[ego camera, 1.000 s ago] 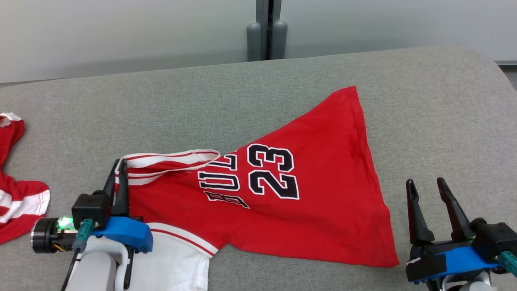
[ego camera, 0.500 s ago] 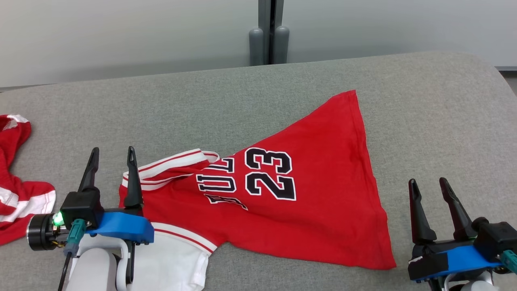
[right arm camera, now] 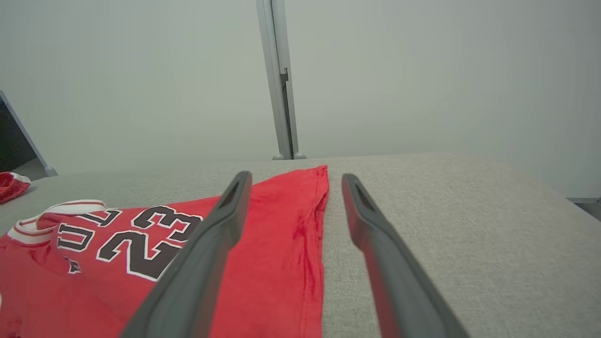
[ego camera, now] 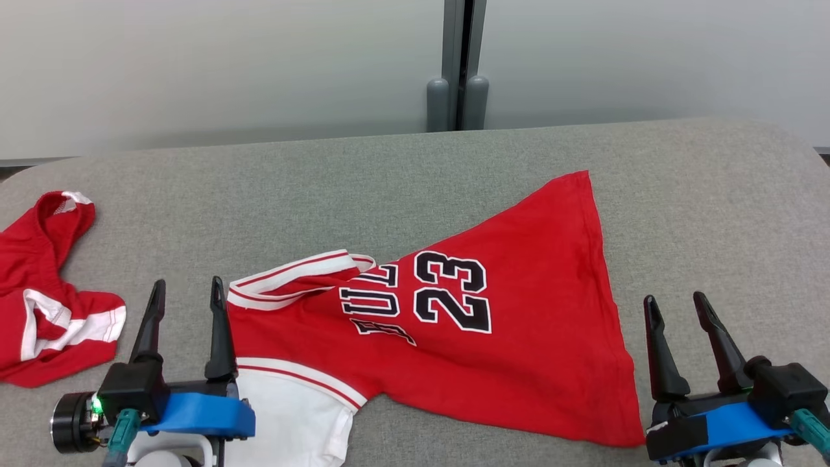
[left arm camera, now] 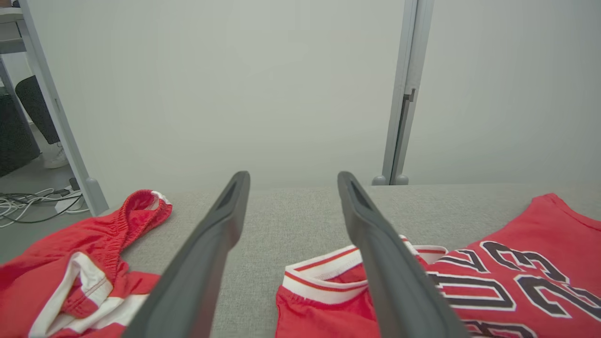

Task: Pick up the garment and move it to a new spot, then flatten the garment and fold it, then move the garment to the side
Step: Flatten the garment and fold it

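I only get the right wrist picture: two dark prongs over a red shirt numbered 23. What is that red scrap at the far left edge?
Observer: A second garment, crumpled red fabric with white bands, lying apart from the red number-23 jersey on the grey fabric tabletop.
Operator: Is anything holding the jersey?
Observer: No. The left tool stands open beside its striped neckline, gripping nothing.
Operator: Is it red all over?
Observer: No; a white panel shows at its near edge.

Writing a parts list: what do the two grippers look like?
Both have two long tapered dark fingers, a black block and a blue bracket. The left gripper shows a green light and teal plug; the right gripper a teal plug.
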